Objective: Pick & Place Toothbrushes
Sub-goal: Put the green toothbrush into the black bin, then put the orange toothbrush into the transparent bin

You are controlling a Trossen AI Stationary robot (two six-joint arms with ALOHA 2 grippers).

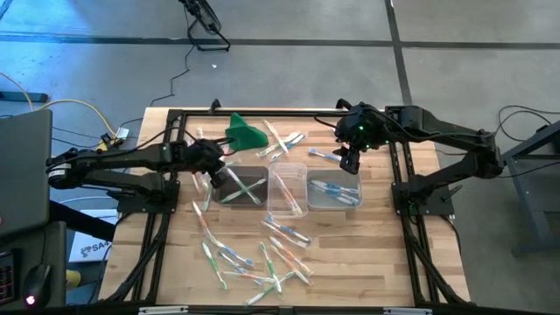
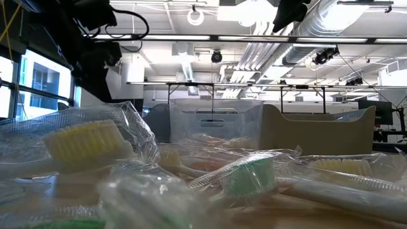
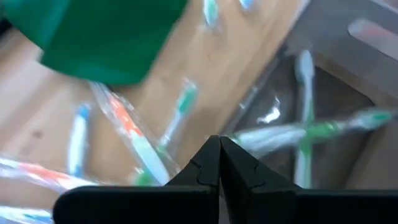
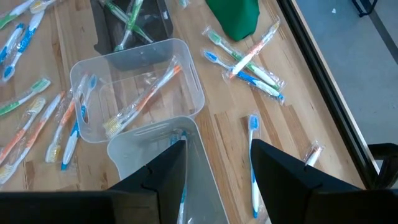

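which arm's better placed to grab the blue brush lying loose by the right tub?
Right, probably. Its gripper hangs with jaws open right over the blue brush beside the right tub. The left gripper is shut, across the table by the left tub.

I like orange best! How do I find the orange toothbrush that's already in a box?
On the wooden table, find the row of three tubs. Look in the middle tub: the orange toothbrush lies slanted inside it. The left tub holds green toothbrushes and the right tub holds blue toothbrushes.
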